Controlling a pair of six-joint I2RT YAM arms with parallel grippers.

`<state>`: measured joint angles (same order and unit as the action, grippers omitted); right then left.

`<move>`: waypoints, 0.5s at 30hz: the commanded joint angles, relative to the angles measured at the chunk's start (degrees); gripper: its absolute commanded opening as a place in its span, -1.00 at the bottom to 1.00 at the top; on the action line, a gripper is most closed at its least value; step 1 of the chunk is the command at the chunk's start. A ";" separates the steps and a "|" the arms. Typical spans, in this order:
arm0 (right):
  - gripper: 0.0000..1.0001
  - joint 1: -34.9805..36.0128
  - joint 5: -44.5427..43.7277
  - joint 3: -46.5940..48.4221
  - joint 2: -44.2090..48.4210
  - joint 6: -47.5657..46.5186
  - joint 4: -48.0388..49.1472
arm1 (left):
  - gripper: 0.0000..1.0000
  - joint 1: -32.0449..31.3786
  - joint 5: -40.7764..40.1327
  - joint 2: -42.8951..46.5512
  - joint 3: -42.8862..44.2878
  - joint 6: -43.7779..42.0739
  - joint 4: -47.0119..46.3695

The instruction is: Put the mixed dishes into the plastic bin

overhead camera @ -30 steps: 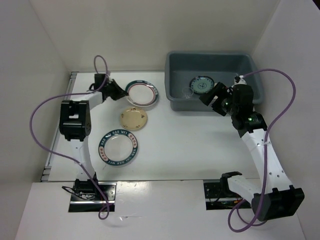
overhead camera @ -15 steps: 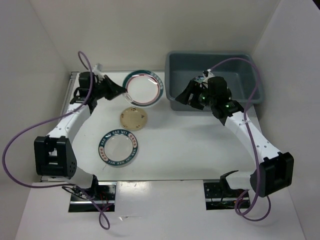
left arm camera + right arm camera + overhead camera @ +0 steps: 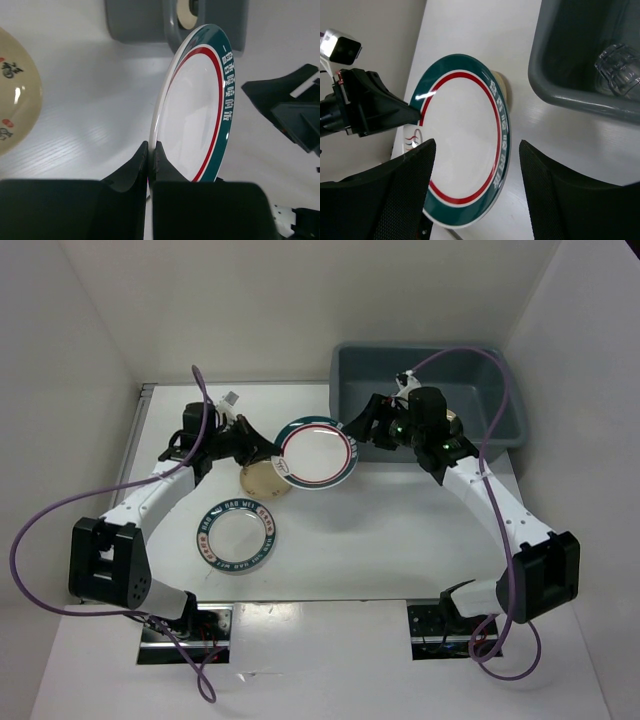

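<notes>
Nearer the plastic bin (image 3: 420, 358) than half a second ago, we see the teal-rimmed plate (image 3: 316, 452) hanging tilted between the arms, just left of it. Left gripper (image 3: 151, 147) clamps its rim; right gripper (image 3: 475, 147), jaws wide and empty, faces the opposite edge, probably for handover.

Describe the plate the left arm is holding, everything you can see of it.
The plate is round and glossy: white centre, thin red ring, dark teal rim with white lettering. It is lifted off the table and tilted on edge, its rim pinched by the shut left hand. The open right hand straddles its opposite side; contact there is unclear. It hangs near the bin.
</notes>
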<state>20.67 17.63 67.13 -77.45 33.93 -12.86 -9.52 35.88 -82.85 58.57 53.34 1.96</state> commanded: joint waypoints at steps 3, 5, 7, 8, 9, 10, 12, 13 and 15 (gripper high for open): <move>0.39 0.69 1.36 -1.04 -1.47 -0.54 3.11 | -1.00 -0.94 4.99 2.60 4.01 4.40 -5.46; 0.37 1.39 2.15 -1.57 -2.00 -0.53 3.63 | -1.00 -1.47 4.99 2.60 4.01 5.19 -6.86; 0.23 2.01 2.15 -1.57 -2.62 -0.53 3.63 | -1.00 -1.47 5.61 2.60 4.01 5.89 -6.88; 0.13 2.01 2.15 -1.57 -3.23 -0.53 3.63 | -1.00 -1.47 5.61 2.60 4.01 5.90 -6.88; -0.21 2.01 2.15 -1.57 -3.84 -0.53 3.63 | -1.00 -1.47 5.61 2.60 4.01 5.90 -6.88; -0.38 2.01 2.84 -1.57 -3.85 -0.53 3.63 | -1.00 -1.47 5.61 2.60 4.62 5.90 -6.88; -0.67 2.01 3.37 -0.95 -4.38 -0.53 3.63 | -1.00 -1.47 4.91 2.60 4.63 5.28 -6.88; -0.91 2.01 3.38 -0.95 -4.38 0.16 3.63 | -1.00 -1.47 4.38 2.60 4.63 5.28 -6.88; -1.00 2.01 2.51 -0.34 -4.38 0.86 4.16 | -1.00 -1.99 3.33 1.56 4.11 5.28 -7.41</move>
<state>21.71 20.08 66.13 -81.21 38.26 -9.43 -10.44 37.85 -82.74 59.90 56.23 0.58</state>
